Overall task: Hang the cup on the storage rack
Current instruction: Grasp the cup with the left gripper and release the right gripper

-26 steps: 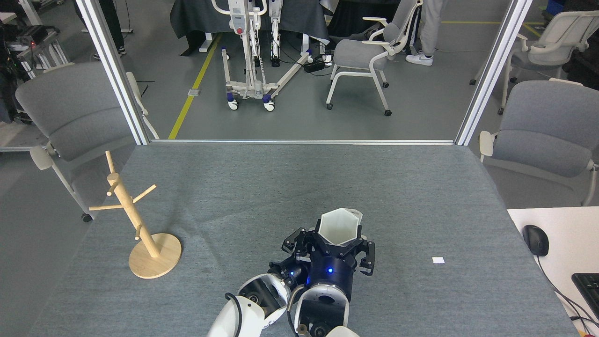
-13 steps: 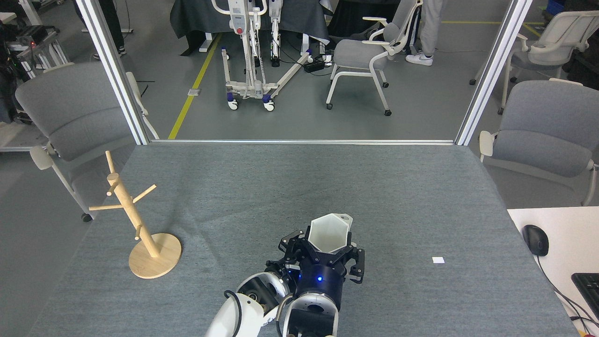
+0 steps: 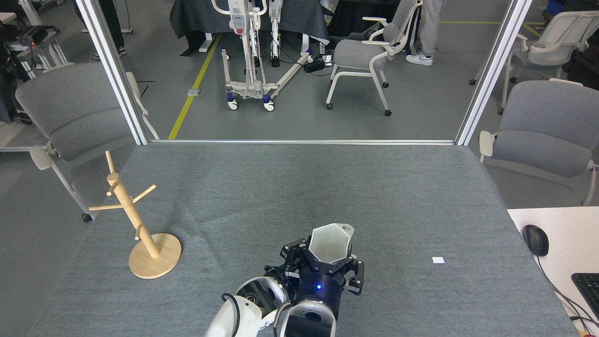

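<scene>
A robotics lab: beyond the grey felt-covered table (image 3: 299, 187) stand a white wheeled lifting frame (image 3: 248, 51), grey office chairs (image 3: 360, 51) and yellow floor tape (image 3: 194, 84).

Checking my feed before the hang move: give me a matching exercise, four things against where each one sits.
Things:
1. cup
2. storage rack
3. white tag
4. mouse

Places:
A. on the white desk
B. gripped by the left end effector
C. upright on the table, left side
D. flat on the table, right of the cup

Pairs: 1-B, 2-C, 3-D, 4-A
</scene>
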Robot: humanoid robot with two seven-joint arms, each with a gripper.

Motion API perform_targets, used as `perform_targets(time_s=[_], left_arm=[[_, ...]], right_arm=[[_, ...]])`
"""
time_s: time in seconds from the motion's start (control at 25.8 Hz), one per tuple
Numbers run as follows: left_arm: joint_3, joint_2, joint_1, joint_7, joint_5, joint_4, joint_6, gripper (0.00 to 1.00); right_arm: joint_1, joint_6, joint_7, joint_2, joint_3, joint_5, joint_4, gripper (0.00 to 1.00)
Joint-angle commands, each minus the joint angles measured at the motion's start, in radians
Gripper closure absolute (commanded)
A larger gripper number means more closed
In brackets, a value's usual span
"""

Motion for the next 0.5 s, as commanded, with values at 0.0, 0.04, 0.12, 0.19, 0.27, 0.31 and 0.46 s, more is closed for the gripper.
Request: perform_targets(time_s=[0.0,0.04,0.12,0.19,0.27,0.31,0.46], left_arm=[[0.000,0.003,-0.001,-0.001,0.000,-0.040,0.000,1.00],[0.000,0.003,-0.001,-0.001,0.000,-0.040,0.000,1.00],[0.000,0.003,-0.001,-0.001,0.000,-0.040,0.000,1.00],[0.000,0.004,-0.001,-0.001,0.000,-0.040,0.000,1.00],[0.000,0.004,-0.001,-0.001,0.000,-0.040,0.002,1.00],[0.000,0.004,0.000,-0.001,0.000,-0.040,0.000,1.00],[0.000,0.004,0.002,-0.001,0.000,-0.040,0.002,1.00]], right_arm=[[0.001,-0.016,0.001,-0.002,0.052,0.000,0.002,0.75],[0.001,-0.018,0.000,-0.005,0.051,0.000,0.002,0.51],[-0.001,-0.015,-0.003,-0.011,0.048,0.003,0.005,0.01],[-0.001,-0.027,-0.008,-0.013,0.046,0.003,0.008,0.01],[-0.003,-0.035,-0.014,-0.014,0.045,0.002,0.008,0.01],[-0.003,-0.033,-0.018,-0.013,0.045,0.002,0.008,0.01],[-0.003,-0.033,-0.124,-0.014,0.039,-0.005,0.006,0.01]])
